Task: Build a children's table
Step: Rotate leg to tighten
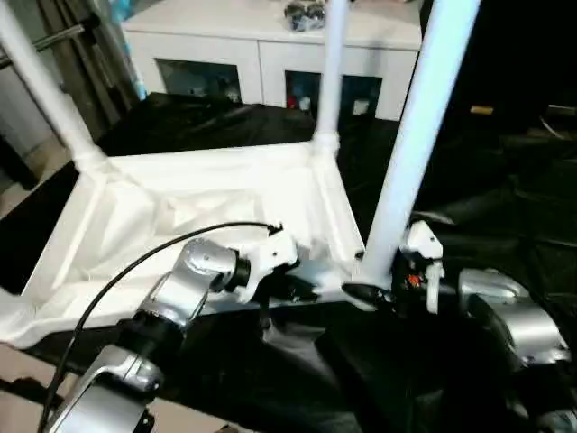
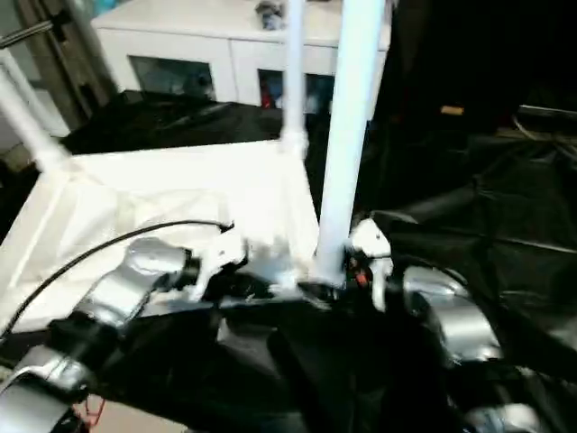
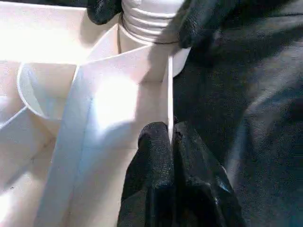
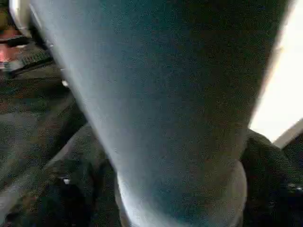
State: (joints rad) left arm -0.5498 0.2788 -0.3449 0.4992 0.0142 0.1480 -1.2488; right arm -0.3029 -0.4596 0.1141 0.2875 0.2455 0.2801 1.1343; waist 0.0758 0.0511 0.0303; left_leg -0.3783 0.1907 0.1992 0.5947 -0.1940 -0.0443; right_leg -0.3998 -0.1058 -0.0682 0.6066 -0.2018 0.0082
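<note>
- Tabletop (image 1: pixel 194 212) lies upside down on the black cloth (image 1: pixel 487 171), with its ribbed side up, so the round corner holes face up and legs can go in from above.
- We see 3 legs standing up in the corners: the far left leg (image 1: pixel 41 86), the far right leg (image 1: pixel 332 68) and the near leg (image 1: pixel 419 126) close to us.
- Our left gripper (image 3: pixel 171 137) is squeezed tight on the thin side wall (image 3: pixel 168 90) of the tabletop, near that corner. We think this keeps the tabletop from sliding while the leg is worked in.
- Our right gripper (image 1: pixel 383 289) sits at the bottom of the near leg, with a black finger on each side of it. The fingers stand wide, but we cannot tell if they are pressing on the leg or are just loose around it.
- The bottom of the near leg has rings on it and sits in its corner socket (image 3: pixel 149 21). We think holding low down gives a good turn or push.
- A white cabinet (image 1: pixel 270 41) stands behind the table and is not part of the job.
</note>
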